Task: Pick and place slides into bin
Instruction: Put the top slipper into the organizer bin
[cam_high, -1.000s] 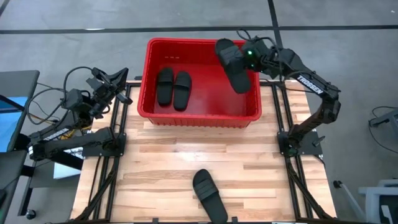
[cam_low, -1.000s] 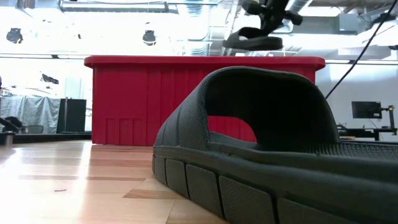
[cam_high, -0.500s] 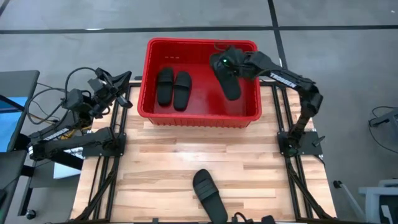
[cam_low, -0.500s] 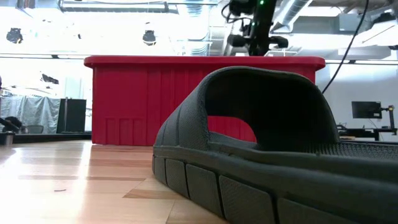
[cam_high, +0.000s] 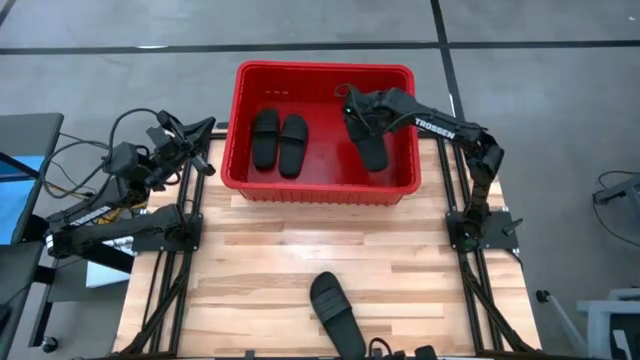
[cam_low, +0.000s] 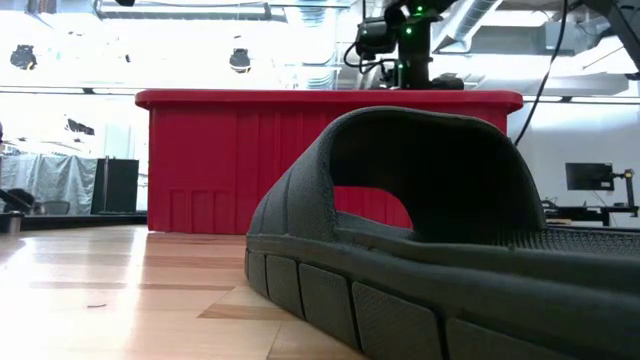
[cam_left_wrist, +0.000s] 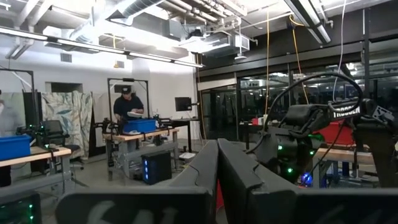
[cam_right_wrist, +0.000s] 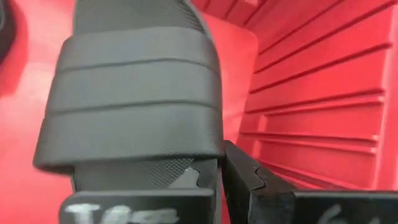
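One slide (cam_high: 336, 312) lies alone at the bench's (cam_high: 250, 270) near edge, its long axis slanting toward the near right corner, well apart from both arms, and I judge the right arm slightly nearer to it. Farther back, the bin (cam_high: 240, 170) at the far edge holds a pair (cam_high: 278, 140) side by side on its left. On its right, the right gripper (cam_high: 356, 112) pinches a third slide (cam_high: 371, 148) by its edge, sole running lengthwise away from the jaws, while the left gripper (cam_high: 205, 128), pressed together, waits off the left edge.

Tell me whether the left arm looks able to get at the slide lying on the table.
Probably yes: the slide lies alone on open table, nothing between it and the left pincer, which waits beside the bin.
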